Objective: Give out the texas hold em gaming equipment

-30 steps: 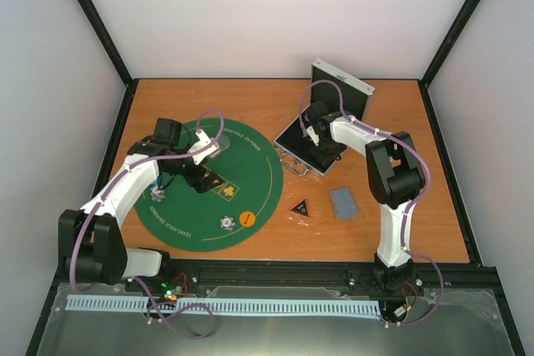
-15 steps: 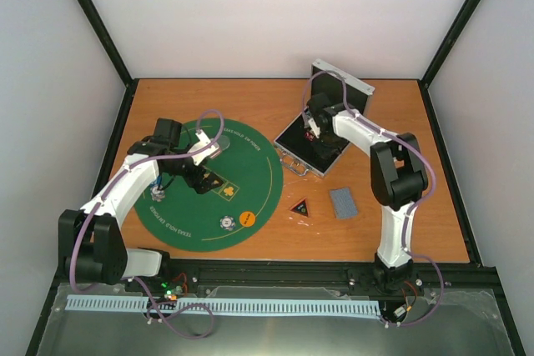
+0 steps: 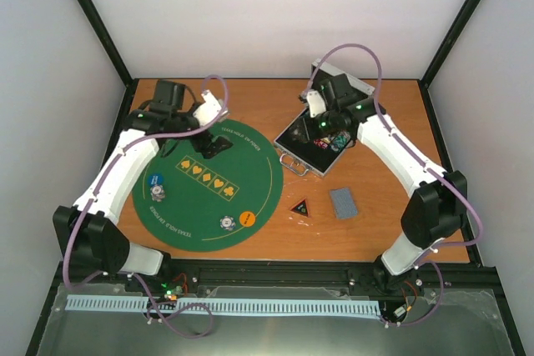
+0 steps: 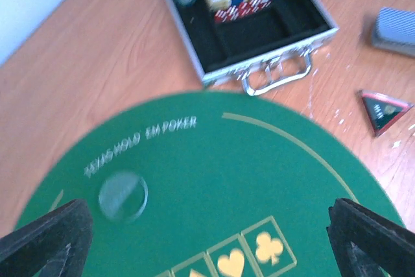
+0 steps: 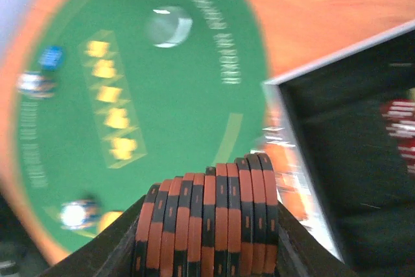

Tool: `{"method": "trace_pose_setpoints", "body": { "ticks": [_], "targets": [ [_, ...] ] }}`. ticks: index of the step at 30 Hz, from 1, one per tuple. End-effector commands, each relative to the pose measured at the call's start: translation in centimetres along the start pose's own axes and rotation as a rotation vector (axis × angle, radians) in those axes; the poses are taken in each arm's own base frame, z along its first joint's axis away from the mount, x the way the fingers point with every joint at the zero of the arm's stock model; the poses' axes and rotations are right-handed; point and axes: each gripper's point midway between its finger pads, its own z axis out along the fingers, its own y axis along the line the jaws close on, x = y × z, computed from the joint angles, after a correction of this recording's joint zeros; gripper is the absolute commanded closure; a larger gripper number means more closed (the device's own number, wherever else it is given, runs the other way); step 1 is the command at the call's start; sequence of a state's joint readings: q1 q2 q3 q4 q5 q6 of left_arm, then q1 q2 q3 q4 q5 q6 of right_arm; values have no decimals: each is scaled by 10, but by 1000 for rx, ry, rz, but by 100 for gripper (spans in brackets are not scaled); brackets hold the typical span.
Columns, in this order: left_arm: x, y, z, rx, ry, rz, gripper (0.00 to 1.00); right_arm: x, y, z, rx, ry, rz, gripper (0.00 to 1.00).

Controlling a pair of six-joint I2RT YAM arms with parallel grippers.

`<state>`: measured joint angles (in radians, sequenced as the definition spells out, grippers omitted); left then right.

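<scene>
Red-and-black striped poker chips [image 5: 207, 222] are sitting pinched in the right fingers [image 5: 118, 250], now lifted off the silver metal case [image 3: 299, 164]; left fingers [image 4: 45, 241], spread wide, are hanging farther left.

Wooden table [image 3: 375, 235], green mat [image 3: 192, 206], case [image 3: 294, 162], cards [image 3: 343, 203], marker [image 3: 301, 206]

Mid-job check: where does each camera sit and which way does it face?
Top: behind and above, looking down on the table; left arm, right arm show.
Left wrist: over the green mat, facing the open case; left pincer open.
Right wrist: over the case, facing the mat; right pincer grips red chips.
Wrist views share the clear disc.
</scene>
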<state>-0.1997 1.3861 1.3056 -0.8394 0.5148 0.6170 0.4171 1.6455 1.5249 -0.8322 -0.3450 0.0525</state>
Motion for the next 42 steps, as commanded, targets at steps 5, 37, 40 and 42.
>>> {"method": "trace_pose_setpoints", "body": {
  "ticks": [5,37,40,42],
  "targets": [
    [-61,-72,9,94,-18,328,0,7,118,5,-578,38,173,97],
    [-53,-101,71,69,24,514,51,12,146,8,-697,45,237,97],
    [-57,-102,68,68,3,523,52,13,145,10,-687,47,237,97],
    [-57,-102,68,73,2,520,46,14,144,11,-683,48,237,97]
  ]
}}
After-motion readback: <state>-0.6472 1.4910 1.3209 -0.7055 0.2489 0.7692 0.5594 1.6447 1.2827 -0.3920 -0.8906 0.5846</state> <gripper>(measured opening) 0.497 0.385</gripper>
